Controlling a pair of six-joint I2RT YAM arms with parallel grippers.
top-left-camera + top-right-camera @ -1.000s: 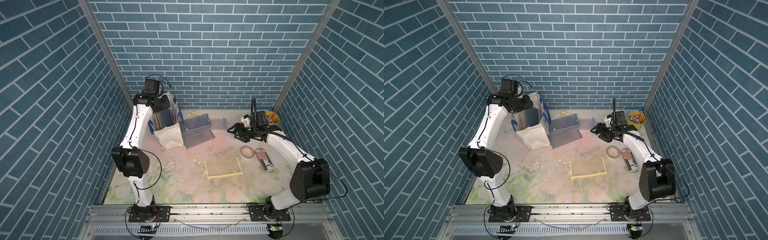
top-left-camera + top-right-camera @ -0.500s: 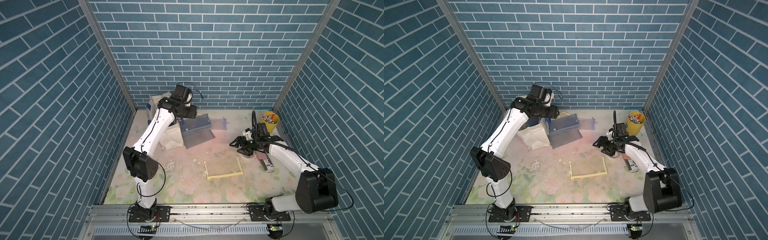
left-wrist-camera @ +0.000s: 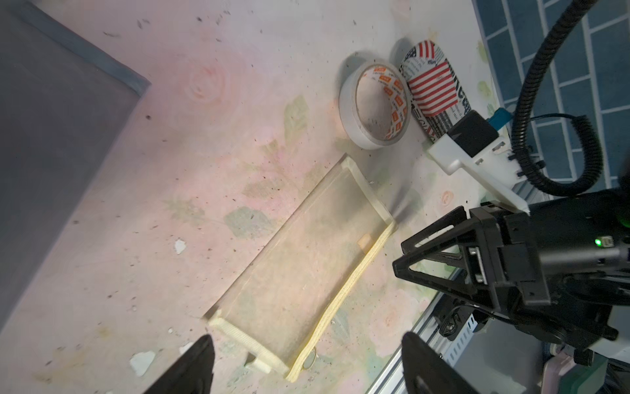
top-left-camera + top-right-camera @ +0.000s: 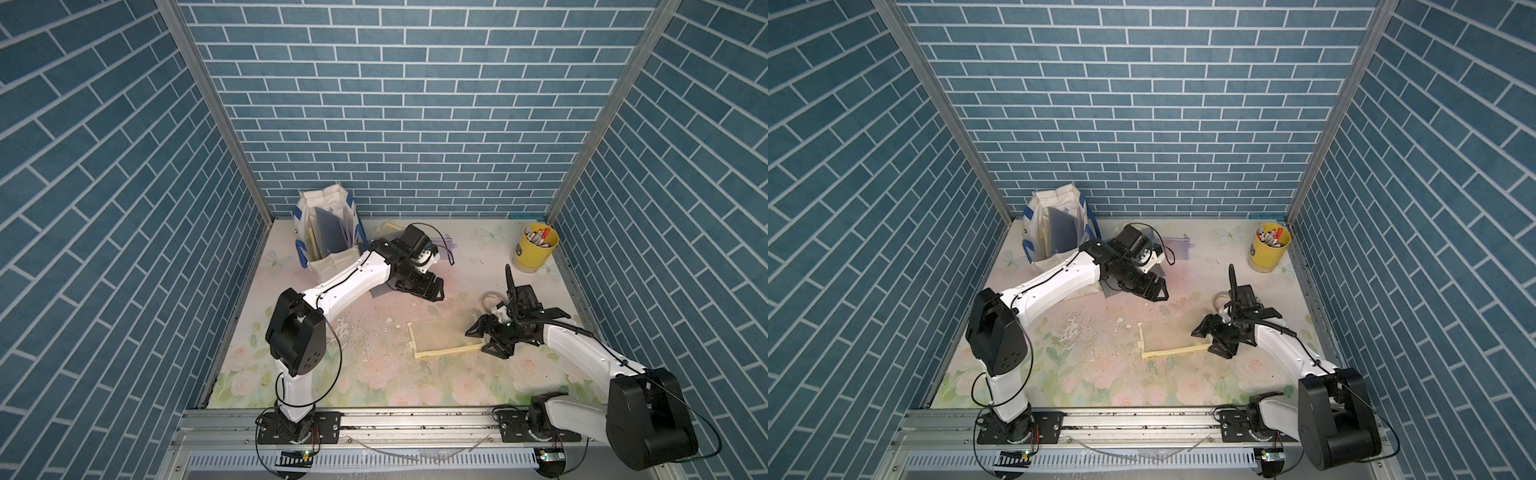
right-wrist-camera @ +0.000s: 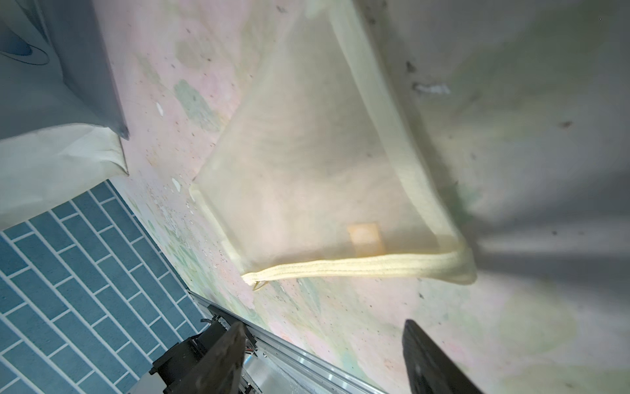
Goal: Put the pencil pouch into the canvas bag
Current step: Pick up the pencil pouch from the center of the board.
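Note:
The pencil pouch [image 4: 446, 336] [image 4: 1173, 338] is a see-through mesh pouch with pale yellow trim, lying flat mid-table. My right gripper [image 4: 484, 343] [image 4: 1210, 343] stands open at the pouch's right end, by the zipper corner, jaws empty. In the right wrist view the pouch [image 5: 317, 170] lies just ahead of the right gripper [image 5: 324, 325]. My left gripper [image 4: 432, 289] [image 4: 1154, 291] hovers open behind the pouch, holding nothing. The left wrist view looks past the left gripper [image 3: 306, 337] onto the pouch [image 3: 300, 269]. The canvas bag [image 4: 328, 224] [image 4: 1054, 224] stands upright at the back left.
A yellow pen bucket [image 4: 534, 249] stands at the back right. A tape roll [image 3: 373, 105] and a striped can [image 3: 433, 92] lie right of the pouch. A grey folder [image 3: 51, 136] on a white cloth bag [image 5: 51, 163] lies under my left arm.
My left arm swung from the canvas bag out over the table middle, its jaws opening. My right arm moved back and down to the pouch's right end, still open.

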